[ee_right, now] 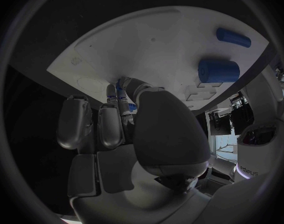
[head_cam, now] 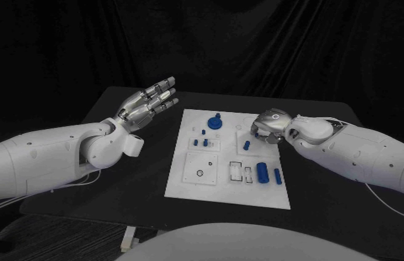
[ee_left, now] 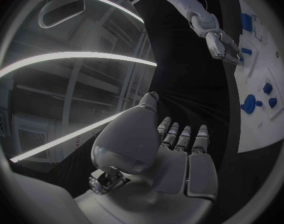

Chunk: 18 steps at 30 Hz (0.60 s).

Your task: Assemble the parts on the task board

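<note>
The white task board lies in the middle of the table. On it are a blue gear-like part, small blue pegs and two blue cylinders near its front right. My right hand hangs over the board's far right part with its fingers curled down. In the right wrist view its fingertips pinch a small blue part against the board. Another blue peg stands just beside those fingers. My left hand is raised to the left of the board, holding nothing, fingers straight and apart.
The black table reaches out to the left of the board and ends close behind it at a dark curtain. The left wrist view shows my left hand, the right hand and the board's edge.
</note>
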Tool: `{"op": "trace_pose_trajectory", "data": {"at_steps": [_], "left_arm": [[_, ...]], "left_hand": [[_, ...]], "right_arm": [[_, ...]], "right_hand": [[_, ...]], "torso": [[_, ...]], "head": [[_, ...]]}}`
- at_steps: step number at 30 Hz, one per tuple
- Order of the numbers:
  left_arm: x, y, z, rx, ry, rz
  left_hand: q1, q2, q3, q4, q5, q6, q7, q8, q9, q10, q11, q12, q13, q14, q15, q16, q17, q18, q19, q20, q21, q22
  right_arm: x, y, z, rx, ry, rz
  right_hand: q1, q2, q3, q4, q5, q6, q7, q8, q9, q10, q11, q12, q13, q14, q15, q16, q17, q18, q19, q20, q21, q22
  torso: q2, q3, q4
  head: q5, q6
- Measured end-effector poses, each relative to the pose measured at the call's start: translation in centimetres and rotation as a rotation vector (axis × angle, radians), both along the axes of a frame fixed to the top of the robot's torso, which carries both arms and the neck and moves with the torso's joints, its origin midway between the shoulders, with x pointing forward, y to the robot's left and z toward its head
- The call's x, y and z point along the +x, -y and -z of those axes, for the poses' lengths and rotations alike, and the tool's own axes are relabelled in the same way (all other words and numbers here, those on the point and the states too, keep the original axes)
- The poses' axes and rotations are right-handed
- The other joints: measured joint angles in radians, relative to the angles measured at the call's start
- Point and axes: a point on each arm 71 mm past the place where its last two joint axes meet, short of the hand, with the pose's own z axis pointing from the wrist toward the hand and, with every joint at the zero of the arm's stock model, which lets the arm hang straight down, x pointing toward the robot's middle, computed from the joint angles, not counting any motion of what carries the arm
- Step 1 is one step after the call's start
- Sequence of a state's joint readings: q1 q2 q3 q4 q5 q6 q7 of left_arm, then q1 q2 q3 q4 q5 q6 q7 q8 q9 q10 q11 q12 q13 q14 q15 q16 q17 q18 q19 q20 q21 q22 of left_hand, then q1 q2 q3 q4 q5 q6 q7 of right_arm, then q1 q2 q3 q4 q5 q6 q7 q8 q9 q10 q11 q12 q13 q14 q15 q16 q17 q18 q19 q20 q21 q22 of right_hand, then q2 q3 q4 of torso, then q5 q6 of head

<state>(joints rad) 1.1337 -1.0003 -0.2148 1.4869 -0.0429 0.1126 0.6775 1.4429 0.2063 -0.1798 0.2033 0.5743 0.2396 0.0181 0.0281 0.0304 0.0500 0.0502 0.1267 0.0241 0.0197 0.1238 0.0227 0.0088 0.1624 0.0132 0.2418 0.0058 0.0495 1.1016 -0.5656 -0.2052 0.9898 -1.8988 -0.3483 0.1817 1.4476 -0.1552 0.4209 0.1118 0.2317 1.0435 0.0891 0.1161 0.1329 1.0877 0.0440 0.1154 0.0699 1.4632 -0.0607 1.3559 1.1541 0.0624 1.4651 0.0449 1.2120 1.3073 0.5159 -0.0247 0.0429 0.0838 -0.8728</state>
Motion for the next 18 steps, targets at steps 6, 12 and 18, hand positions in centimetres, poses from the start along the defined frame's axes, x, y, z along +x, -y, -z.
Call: {"op": "trace_pose_trajectory", "data": {"at_steps": [6, 12, 18], "left_arm": [[-0.01, 0.04, 0.02, -0.001, -0.001, 0.003], [-0.01, 0.05, 0.05, -0.003, -0.002, 0.005], [0.04, 0.10, 0.11, -0.004, -0.002, 0.007]], "left_hand": [[0.004, 0.004, 0.002, -0.008, 0.008, 0.004, 0.004, 0.000, 0.000, 0.000, 0.000, 0.000, 0.001, -0.001, 0.001, 0.000, 0.001, 0.000, 0.000, 0.007, 0.000, 0.001], [0.004, 0.004, 0.005, -0.011, 0.009, 0.004, 0.004, 0.000, 0.001, 0.000, 0.000, 0.000, 0.001, 0.002, 0.005, 0.004, 0.002, 0.000, 0.004, 0.011, 0.000, 0.003], [0.004, 0.004, 0.007, -0.017, 0.012, 0.011, 0.011, 0.000, 0.001, 0.000, 0.000, 0.000, 0.001, 0.006, 0.009, 0.008, 0.003, 0.000, 0.000, 0.014, 0.000, 0.004]], "right_arm": [[0.03, 0.01, 0.01, 0.000, 0.000, 0.001], [0.04, 0.02, 0.01, 0.001, 0.000, 0.002], [0.04, 0.02, 0.00, 0.002, 0.001, 0.002]], "right_hand": [[0.000, 0.000, 0.000, 0.000, -0.013, 0.003, 0.003, 0.000, 0.004, 0.004, 0.004, 0.001, 0.000, 0.000, 0.000, 0.000, 0.002, 0.000, 0.000, 0.000, 0.000, 0.000], [0.000, 0.000, 0.000, 0.000, -0.031, 0.023, 0.002, 0.013, 0.014, 0.036, 0.003, 0.011, 0.001, 0.000, 0.000, 0.000, 0.005, 0.000, 0.000, 0.000, 0.000, 0.001], [0.000, 0.000, 0.004, -0.010, -0.041, 0.051, 0.000, 0.024, 0.030, 0.065, -0.001, 0.025, 0.003, 0.000, 0.000, 0.000, 0.008, 0.000, 0.000, 0.000, 0.000, 0.001]], "torso": [[0.000, 0.0000, 0.0000], [0.000, -0.0001, -0.0001], [-0.001, -0.0002, -0.0001]], "head": [[0.003, 0.000], [0.004, 0.000], [0.005, 0.000]]}}
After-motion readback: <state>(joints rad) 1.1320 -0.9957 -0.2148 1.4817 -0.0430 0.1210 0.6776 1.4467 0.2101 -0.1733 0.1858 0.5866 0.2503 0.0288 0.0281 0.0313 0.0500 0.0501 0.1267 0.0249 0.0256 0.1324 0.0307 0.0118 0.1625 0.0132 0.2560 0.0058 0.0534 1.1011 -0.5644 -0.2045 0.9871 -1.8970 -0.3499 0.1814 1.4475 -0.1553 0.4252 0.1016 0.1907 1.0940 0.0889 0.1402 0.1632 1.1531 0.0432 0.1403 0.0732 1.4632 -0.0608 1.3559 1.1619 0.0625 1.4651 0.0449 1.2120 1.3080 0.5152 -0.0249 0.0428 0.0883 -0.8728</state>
